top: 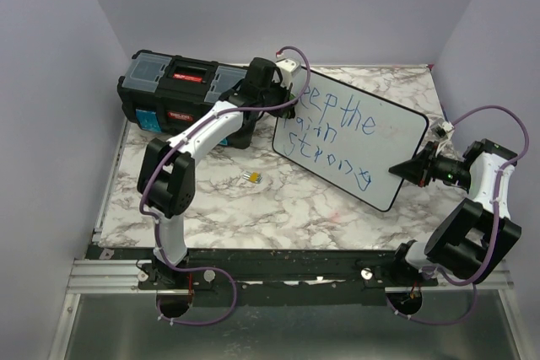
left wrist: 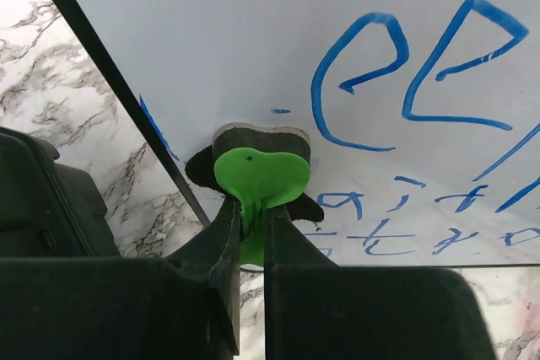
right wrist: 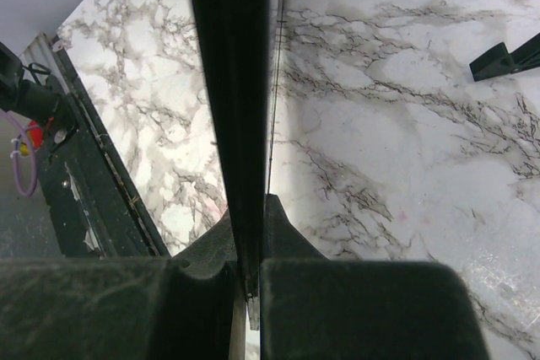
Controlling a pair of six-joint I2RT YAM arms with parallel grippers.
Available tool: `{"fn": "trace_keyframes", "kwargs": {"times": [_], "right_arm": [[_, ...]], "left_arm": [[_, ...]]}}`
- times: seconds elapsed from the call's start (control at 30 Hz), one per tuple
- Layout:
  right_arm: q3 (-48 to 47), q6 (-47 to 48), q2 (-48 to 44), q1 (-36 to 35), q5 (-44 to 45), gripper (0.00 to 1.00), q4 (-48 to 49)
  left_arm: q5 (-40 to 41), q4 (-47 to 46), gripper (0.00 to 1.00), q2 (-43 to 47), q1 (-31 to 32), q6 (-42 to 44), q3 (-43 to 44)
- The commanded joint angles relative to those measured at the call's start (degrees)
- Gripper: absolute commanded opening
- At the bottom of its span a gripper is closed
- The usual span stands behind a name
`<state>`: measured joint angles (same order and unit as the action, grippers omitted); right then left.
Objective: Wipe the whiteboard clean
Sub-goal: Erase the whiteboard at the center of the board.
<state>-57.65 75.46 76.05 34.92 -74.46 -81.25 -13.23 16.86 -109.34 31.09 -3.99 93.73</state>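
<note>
Whiteboard (top: 396, 145): left wrist alone shows green eraser (left wrist: 257, 174).

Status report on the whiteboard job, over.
Left gripper shut on green eraser at whiteboard corner. Right gripper clamps its edge. Blue lettering mostly unerased. Toolbox alongside, not blocking.

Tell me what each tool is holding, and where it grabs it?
The left tool pinches a green eraser by its thin stem. The right tool pinches the whiteboard by its black edge.

Both end effectors (left wrist: 251, 212) (right wrist: 247, 233) clamped tight
</note>
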Motion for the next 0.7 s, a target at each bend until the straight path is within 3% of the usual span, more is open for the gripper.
{"fn": "trace_keyframes", "kwargs": {"times": [0.0,0.17,0.33,0.5,0.67], "right_arm": [[0.06,3.42,-1.17,-0.59,-3.06,0.01,-0.11],[-0.01,4.07,-0.23,-0.64,-2.63,0.01,-0.11],[0.04,4.3,-0.14,-0.63,-2.19,0.01,-0.09],[0.06,4.53,-0.5,-0.55,-2.27,0.01,-0.11],[-0.02,4.35,-0.49,-0.63,-2.54,0.01,-0.09]], "left_arm": [[-2.39,-0.06,0.0,1.8,-0.38,-1.03,1.83],[-3.53,-0.74,0.0,1.1,-0.54,-2.6,2.16],[-0.64,3.5,0.0,-1.12,1.48,2.6,3.71],[-1.83,-0.35,0.0,2.16,1.64,3.33,-0.22],[0.88,-1.02,0.0,3.52,1.66,2.32,3.91]]}}
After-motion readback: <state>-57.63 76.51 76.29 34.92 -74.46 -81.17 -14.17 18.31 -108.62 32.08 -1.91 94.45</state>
